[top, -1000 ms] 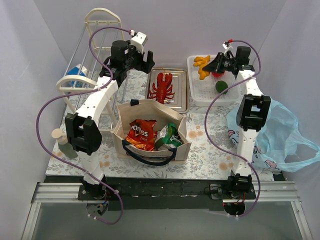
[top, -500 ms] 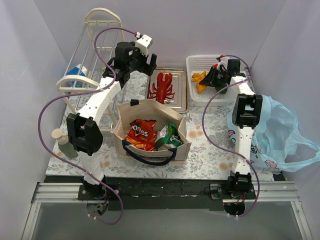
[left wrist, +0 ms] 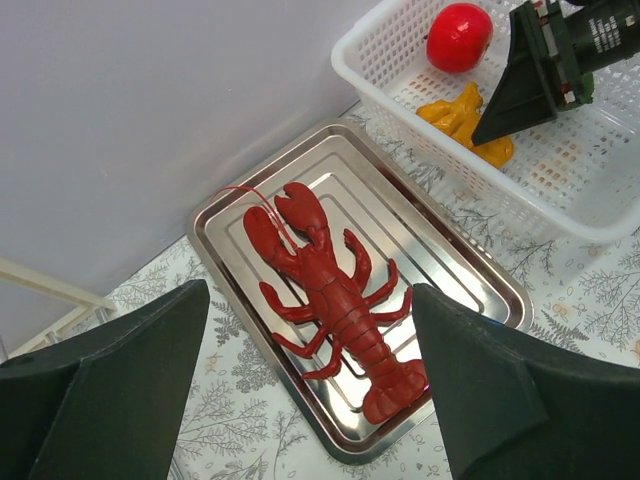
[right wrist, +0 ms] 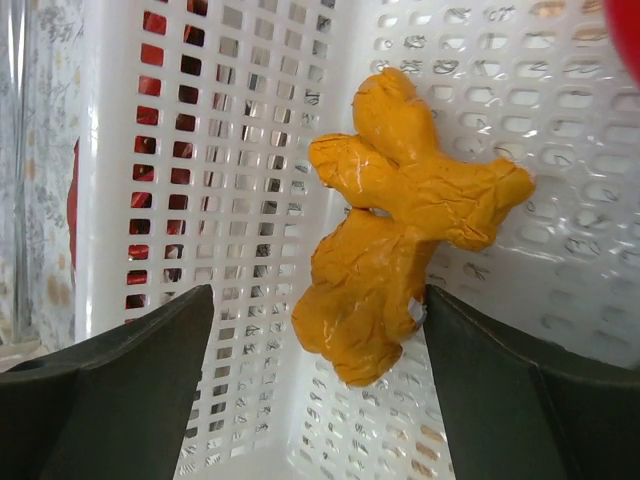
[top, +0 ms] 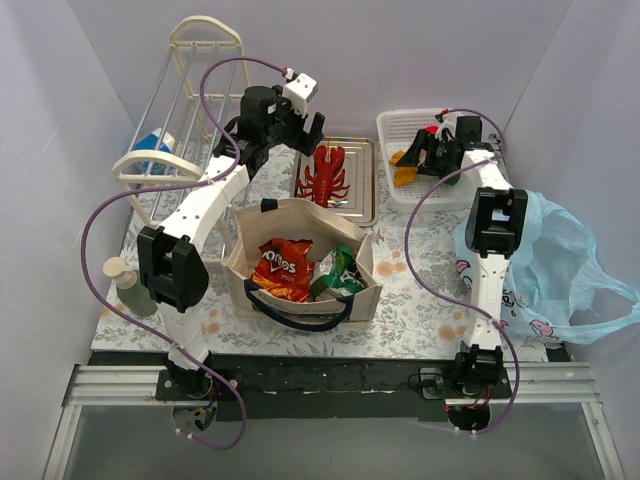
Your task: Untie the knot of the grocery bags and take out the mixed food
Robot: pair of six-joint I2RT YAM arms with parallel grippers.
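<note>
From above, the left gripper [top: 305,133] hangs over the back of the table, just beside the red lobster [top: 325,172], which lies on a metal tray [top: 362,205]. In front of the tray stands the beige tote [top: 262,222], open at the top. An orange-red chip bag [top: 282,268] and a green snack bag [top: 343,268] lie inside it. The light-blue plastic bag [top: 565,262] lies crumpled at the table's right edge, behind the right arm. The right gripper [top: 416,155] is down inside the white basket [top: 440,197] at the back right. A wire rack [top: 190,90] stands at the back left.

The left wrist camera shows its fingers [left wrist: 130,390] spread wide, holding nothing. The lobster [left wrist: 330,295] lies diagonally on the tray [left wrist: 470,290] below them. The basket [left wrist: 400,95] sits just beside the tray, with a red apple [left wrist: 459,36] and a knobbly orange piece [left wrist: 462,118] in it. The other arm's dark gripper [left wrist: 545,62] is over that piece.

The right wrist camera shows its fingers [right wrist: 120,390] spread apart too, gripping nothing. The knobbly orange piece [right wrist: 400,210] lies on the basket [right wrist: 200,150] floor between them; whether they touch it I cannot tell.
</note>
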